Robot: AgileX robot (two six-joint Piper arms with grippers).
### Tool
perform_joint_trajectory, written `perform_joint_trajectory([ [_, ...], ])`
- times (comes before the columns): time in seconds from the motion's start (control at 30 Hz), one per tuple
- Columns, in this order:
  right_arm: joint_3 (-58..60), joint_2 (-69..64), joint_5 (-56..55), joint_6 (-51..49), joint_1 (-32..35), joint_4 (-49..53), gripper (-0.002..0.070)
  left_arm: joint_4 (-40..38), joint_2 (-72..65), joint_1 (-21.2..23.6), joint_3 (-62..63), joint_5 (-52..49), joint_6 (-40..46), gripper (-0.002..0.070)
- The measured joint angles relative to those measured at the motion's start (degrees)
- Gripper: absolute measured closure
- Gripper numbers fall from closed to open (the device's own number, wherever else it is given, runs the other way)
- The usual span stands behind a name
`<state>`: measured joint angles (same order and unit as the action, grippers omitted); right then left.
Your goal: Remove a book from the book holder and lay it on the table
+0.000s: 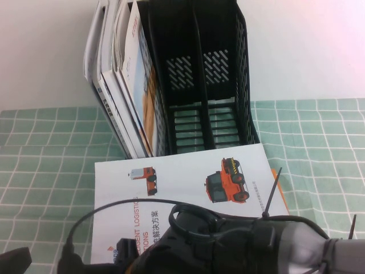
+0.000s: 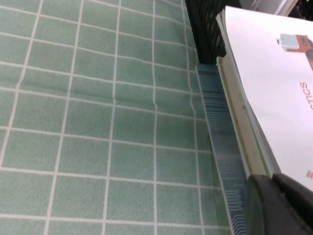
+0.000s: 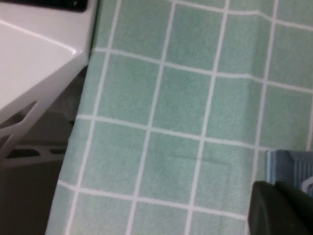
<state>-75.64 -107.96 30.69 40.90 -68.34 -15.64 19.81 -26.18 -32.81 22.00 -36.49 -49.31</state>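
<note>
The book lies flat on other books, just before the holder. My left gripper hangs well above the table beside its edge, closed on nothing. My right gripper hangs over bare cloth near the table's edge, fingers closed on nothing.

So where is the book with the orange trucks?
High view: the book lies on other books, just before the book holder, its near end under an arm.

Office-like desk: black file rack of brochures, gridded cloth.
</note>
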Motion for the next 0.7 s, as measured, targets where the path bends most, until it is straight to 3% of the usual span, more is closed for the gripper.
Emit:
perform_joint_trajectory([
  [0.47,-0.3,10.0,0.2,-0.2,0.0,3.8,0.0678,0.1,1.6,0.0,-0.1,4.3,-1.7,0.0675],
  [0.57,-0.3,15.2,0.8,-2.4,0.0,10.9,0.0678,0.1,2.8,0.0,-0.1,6.7,-1.9,0.0673],
  [0.7,-0.3,21.2,6.5,-12.8,1.0,25.8,0.0678,1.3,3.7,0.0,-0.1,8.0,-1.9,0.0675],
])
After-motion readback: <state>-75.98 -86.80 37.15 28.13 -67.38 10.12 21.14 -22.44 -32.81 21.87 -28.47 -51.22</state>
